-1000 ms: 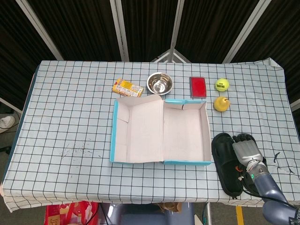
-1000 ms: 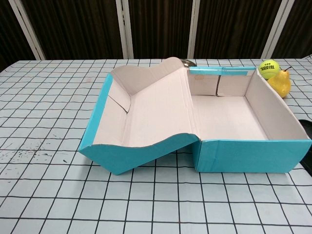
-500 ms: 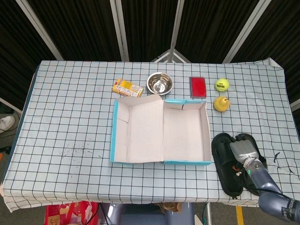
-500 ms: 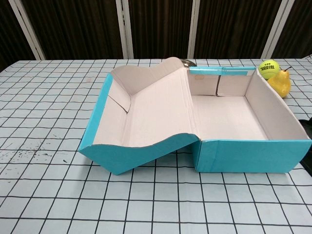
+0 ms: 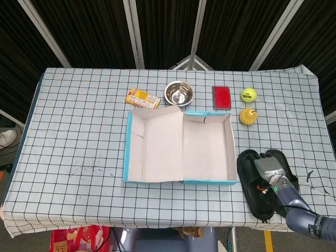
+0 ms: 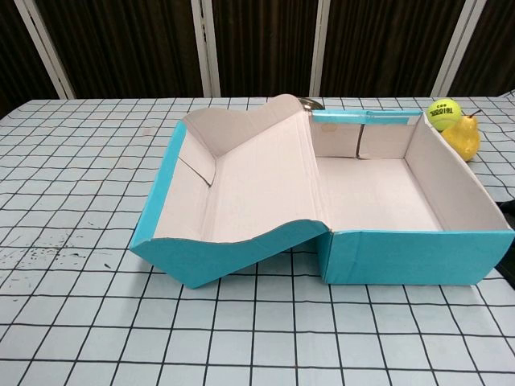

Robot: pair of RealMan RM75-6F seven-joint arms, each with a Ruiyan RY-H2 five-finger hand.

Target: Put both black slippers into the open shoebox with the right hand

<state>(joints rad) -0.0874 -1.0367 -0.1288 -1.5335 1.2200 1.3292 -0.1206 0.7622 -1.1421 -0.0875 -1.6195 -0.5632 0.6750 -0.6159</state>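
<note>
Black-and-white checked tablecloth [image 5: 79, 131]. 2 black rubber slippers [image 5: 252, 181] lie just right of the open blue cardboard shoebox [image 5: 231, 157]. Right hand [image 5: 269, 168] rests on them, grasp unclear; 1 slipper should be gripped firmly before lifting.

Teal shoebox [image 5: 179, 149] with pale inside, black slippers [image 5: 255, 184], yellow-green tennis ball [image 5: 248, 94], yellow pear [image 5: 247, 116], black-on-white checked surface [image 5: 79, 131].
</note>
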